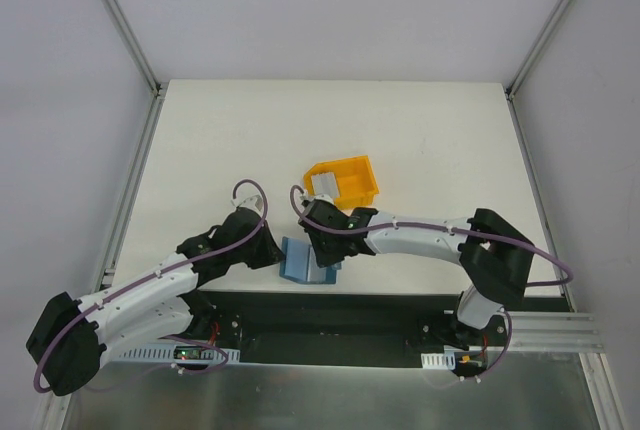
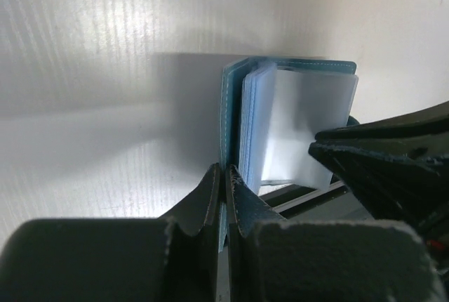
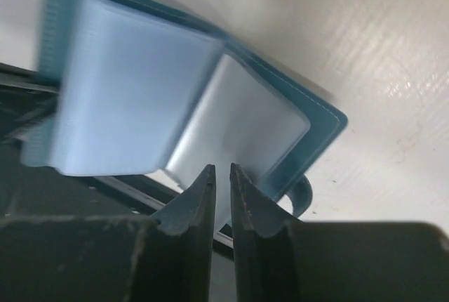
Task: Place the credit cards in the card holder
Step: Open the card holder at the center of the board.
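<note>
White tabletop — card holder pinched in left claw, right claw alongside.

Teal card holder up close now: the cover looks leather-like, matt and finely textured, with pale stitching along its edge. Inside, the pocket sleeves are soft translucent plastic, milky blue, smooth with a dull sheen. The left gripper shows black plastic fingers, matt, with rough, ragged edges. There's the same coarse black finish on the right gripper. Under it all the desk is white and mostly matt, faintly ribbed, catching a soft shine in places. From above, the yellow bin reads as smooth hard plastic, and the rail as bare silvery metal.
</note>
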Motion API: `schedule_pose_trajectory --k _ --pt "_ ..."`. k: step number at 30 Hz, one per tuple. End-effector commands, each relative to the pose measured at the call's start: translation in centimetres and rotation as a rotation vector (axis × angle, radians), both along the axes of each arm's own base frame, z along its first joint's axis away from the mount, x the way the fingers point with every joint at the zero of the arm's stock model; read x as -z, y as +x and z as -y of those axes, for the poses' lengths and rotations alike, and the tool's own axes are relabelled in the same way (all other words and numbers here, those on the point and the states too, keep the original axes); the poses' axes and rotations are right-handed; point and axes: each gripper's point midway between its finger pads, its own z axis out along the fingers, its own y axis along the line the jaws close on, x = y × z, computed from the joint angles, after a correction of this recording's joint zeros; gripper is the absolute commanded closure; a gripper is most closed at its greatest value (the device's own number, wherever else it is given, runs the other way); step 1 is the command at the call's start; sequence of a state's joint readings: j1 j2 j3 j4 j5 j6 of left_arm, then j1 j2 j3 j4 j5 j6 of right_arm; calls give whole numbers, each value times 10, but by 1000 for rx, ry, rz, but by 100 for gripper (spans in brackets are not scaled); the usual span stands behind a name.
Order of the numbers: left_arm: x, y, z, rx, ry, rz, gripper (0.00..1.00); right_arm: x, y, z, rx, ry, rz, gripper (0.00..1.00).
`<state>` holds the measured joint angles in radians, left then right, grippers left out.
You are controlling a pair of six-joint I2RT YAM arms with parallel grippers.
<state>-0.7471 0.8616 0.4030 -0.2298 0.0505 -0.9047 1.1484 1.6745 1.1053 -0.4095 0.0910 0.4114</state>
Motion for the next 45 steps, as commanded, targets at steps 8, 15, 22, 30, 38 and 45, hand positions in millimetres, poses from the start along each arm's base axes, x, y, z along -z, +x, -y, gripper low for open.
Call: schedule_pose_trajectory --k 8,15,22,30,38,45 --pt "35 -13 -12 -27 38 -57 100 30 -7 22 79 9 -96 84" --pt "37 -13 -14 -37 35 -52 92 36 -7 23 76 1 -110 84" --pt "36 -11 -14 -47 36 -46 78 39 -6 24 77 -7 -112 84" --pt "34 -8 -15 -62 32 -34 87 41 -14 22 57 1 -153 83" --pt "30 -7 -14 -69 11 -20 94 43 -14 22 53 -3 -161 83" --pt "31 -9 -15 -74 4 -20 100 43 -11 26 63 -14 -155 83"
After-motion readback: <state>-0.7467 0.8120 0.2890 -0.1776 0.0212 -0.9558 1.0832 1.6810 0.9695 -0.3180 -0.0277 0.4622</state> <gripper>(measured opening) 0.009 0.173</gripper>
